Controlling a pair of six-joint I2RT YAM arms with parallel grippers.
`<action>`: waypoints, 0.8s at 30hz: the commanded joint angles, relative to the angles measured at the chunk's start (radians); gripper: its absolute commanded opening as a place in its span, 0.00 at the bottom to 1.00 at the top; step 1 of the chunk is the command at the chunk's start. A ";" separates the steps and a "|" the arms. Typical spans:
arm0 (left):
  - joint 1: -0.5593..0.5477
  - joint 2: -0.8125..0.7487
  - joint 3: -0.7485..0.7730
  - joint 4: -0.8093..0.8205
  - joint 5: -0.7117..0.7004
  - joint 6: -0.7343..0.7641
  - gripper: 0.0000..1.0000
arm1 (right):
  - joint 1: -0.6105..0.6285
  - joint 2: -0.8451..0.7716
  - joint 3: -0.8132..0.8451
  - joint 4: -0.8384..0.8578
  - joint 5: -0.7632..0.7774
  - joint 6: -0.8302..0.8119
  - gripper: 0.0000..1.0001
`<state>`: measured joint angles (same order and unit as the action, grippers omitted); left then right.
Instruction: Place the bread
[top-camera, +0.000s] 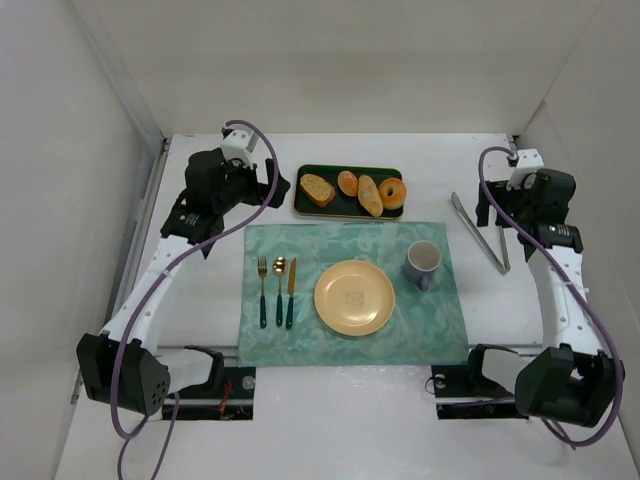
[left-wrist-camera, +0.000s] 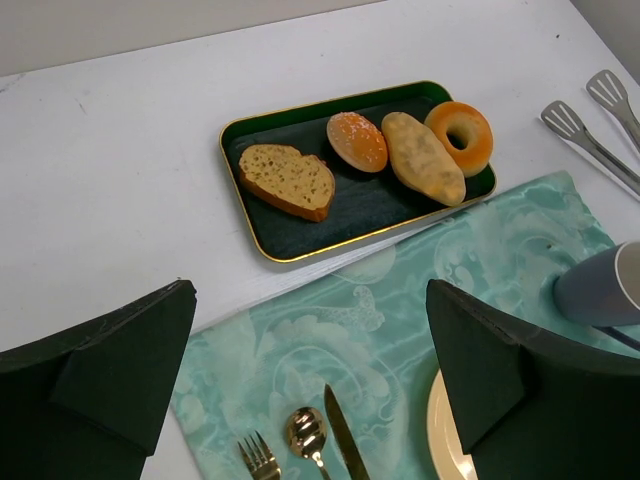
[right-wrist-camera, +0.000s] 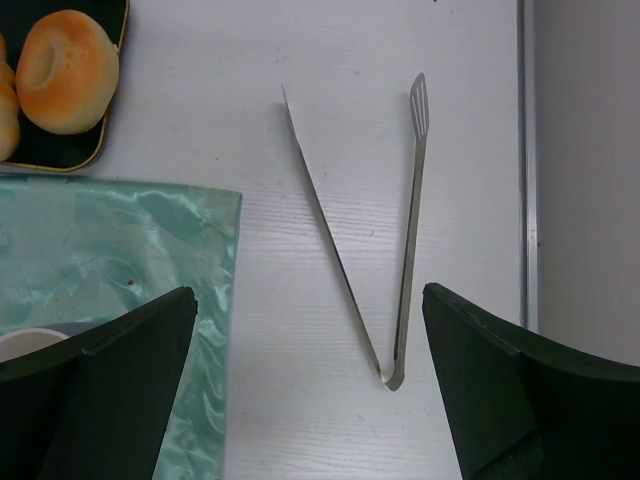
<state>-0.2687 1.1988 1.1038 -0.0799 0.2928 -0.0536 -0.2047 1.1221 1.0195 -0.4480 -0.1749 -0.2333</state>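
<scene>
The bread (top-camera: 347, 183) (left-wrist-camera: 357, 141) is a small round, glossy orange-brown bun. It lies in a dark green gold-rimmed tray (top-camera: 340, 207) (left-wrist-camera: 370, 208) at the back of the table, between a cut slice (left-wrist-camera: 288, 179) and a pale oval roll (left-wrist-camera: 423, 158). My left gripper (top-camera: 228, 190) (left-wrist-camera: 310, 292) hovers left of the tray, over the corner of the teal placemat (left-wrist-camera: 400, 310). It is open and empty. My right gripper (top-camera: 525, 200) (right-wrist-camera: 308, 292) hangs open above the metal tongs (top-camera: 480, 232) (right-wrist-camera: 395, 300), touching nothing.
A ring donut (top-camera: 393, 193) (left-wrist-camera: 460, 136) (right-wrist-camera: 65, 70) fills the tray's right end. On the placemat sit a yellow plate (top-camera: 354, 297), a grey-blue mug (top-camera: 422, 264) and gold cutlery: fork, spoon and knife (top-camera: 278, 290). White walls close in the table on three sides.
</scene>
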 joint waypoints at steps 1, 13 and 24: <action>-0.003 -0.041 0.031 0.035 0.022 -0.006 1.00 | -0.016 -0.016 0.034 0.008 -0.069 -0.008 1.00; -0.003 -0.050 0.031 0.035 0.040 -0.015 1.00 | -0.269 0.156 0.053 -0.099 -0.553 -0.326 1.00; -0.003 -0.050 0.031 0.045 0.101 -0.034 1.00 | -0.279 0.277 0.085 -0.083 -0.491 -0.387 1.00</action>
<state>-0.2687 1.1812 1.1038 -0.0792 0.3546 -0.0727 -0.4782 1.3819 1.0637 -0.5537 -0.6266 -0.6102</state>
